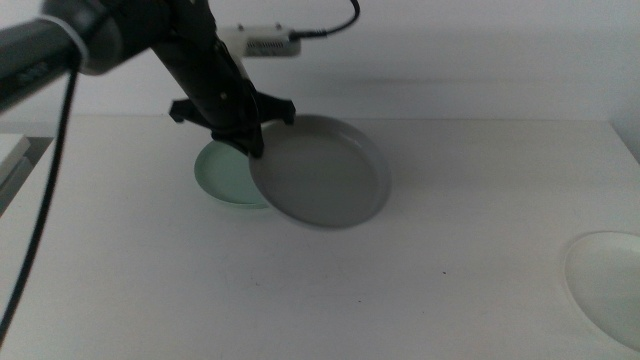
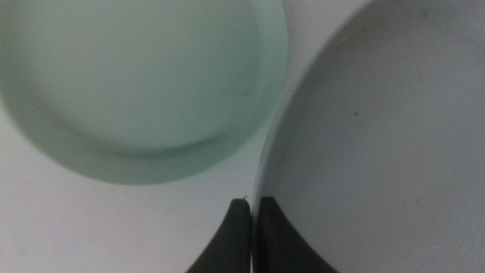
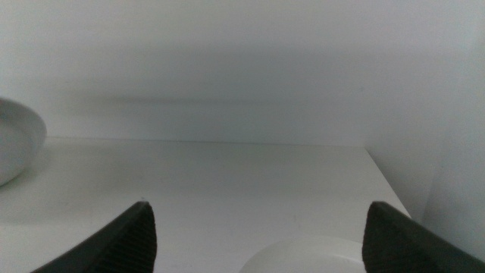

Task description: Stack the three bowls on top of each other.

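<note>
**Left pincer grips the grey bowl beside the green one**

The left arm reaches in from the far left. Its left pincer [image 1: 250, 140] is clamped tight on the rim of the grey bowl [image 1: 325, 175]. In the left wrist view the two dark jaws are pressed close together with the thin edge of the grey bowl [image 2: 379, 152] between them.

The grey bowl is tilted. Its left edge, where the pincer holds it, is lifted up. It partly covers the right side of the green bowl [image 1: 225, 178] in the middle view. I cannot tell if the two bowls touch there.

The green bowl sits flat on the white worktop [image 1: 420, 290], at the far left part of it. In the left wrist view the green bowl [image 2: 140, 83] lies just beside the grey one, with a thin strip of worktop showing between them.

The white bowl [image 1: 608, 285] is well apart from the other two. It sits at the near right edge of the worktop, partly cut off by the picture.

The right pincer [image 3: 258, 235] waits high over the worktop at the right side. Its jaws are spread wide and hold nothing. The white bowl [image 3: 303, 256] lies just in front of it, between the two jaws.
</note>
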